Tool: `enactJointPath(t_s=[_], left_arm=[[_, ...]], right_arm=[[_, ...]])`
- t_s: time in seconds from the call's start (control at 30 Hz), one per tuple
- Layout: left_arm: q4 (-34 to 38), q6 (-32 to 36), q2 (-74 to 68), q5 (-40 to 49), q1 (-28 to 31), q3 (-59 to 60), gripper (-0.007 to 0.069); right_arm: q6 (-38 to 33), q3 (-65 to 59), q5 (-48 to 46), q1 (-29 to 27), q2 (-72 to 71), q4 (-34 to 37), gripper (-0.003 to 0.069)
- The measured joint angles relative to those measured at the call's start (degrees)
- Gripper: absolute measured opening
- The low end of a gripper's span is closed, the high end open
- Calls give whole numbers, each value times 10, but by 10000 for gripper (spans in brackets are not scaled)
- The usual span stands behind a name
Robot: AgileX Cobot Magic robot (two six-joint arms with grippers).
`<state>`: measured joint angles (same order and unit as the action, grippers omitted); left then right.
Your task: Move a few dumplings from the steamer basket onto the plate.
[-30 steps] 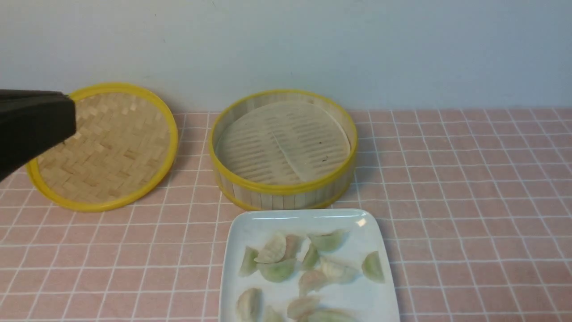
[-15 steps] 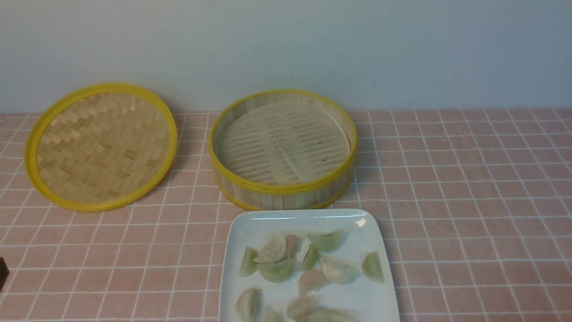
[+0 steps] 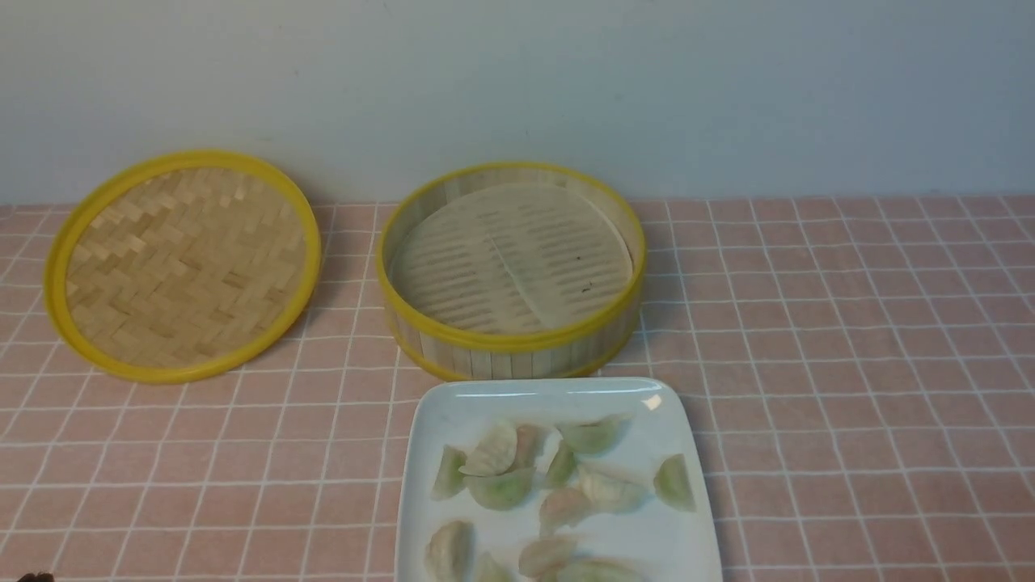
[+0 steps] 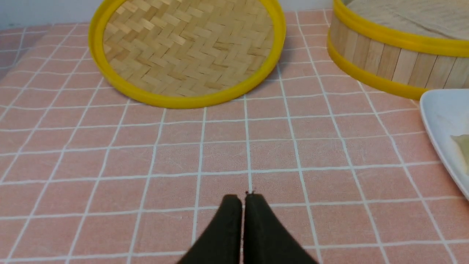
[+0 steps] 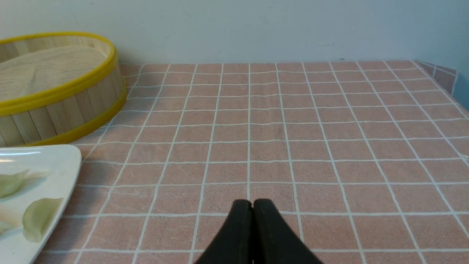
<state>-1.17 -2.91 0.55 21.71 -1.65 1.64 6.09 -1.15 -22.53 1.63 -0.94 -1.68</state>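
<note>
The steamer basket (image 3: pixel 513 339) stands at the middle back, and only its pale slotted liner (image 3: pixel 509 259) shows inside. Several dumplings (image 3: pixel 501 487) lie on the white plate (image 3: pixel 477 400) just in front of it. My left gripper (image 4: pixel 243 197) is shut and empty, low over the cloth, with the lid ahead of it and the basket (image 4: pixel 388 62) and plate (image 4: pixel 439 113) to one side. My right gripper (image 5: pixel 253 202) is shut and empty over bare cloth to the right of the plate (image 5: pixel 58 161) and basket (image 5: pixel 62 110). Neither gripper's fingers show in the front view.
The woven-bamboo lid (image 3: pixel 182 267) lies tilted at the back left; it also shows in the left wrist view (image 4: pixel 187 51). A pink checked cloth (image 3: pixel 849 364) covers the table. A pale wall runs behind it. The table's right edge (image 5: pixel 452 79) shows in the right wrist view.
My left arm has drawn back and down out of the front view, uncovering the lid's left side. The basket, plate and dumplings have not moved.
</note>
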Motion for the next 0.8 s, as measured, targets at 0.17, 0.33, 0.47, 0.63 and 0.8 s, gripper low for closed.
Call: enactJointPath(t_s=[0.17,0.33,0.47,0.63,0.8], left_arm=[[4,0,0,0,0,0,-6],[6,0,0,0,0,0,-6],[6,0,0,0,0,0,-6],[6,0,0,0,0,0,-6],[7,0,0,0,0,0,-6]], right_arm=[[0,0,0,0,0,0,-14],[0,0,0,0,0,0,-14],[0,0,0,0,0,0,-14],[0,0,0,0,0,0,-14],[0,0,0,0,0,0,-14]])
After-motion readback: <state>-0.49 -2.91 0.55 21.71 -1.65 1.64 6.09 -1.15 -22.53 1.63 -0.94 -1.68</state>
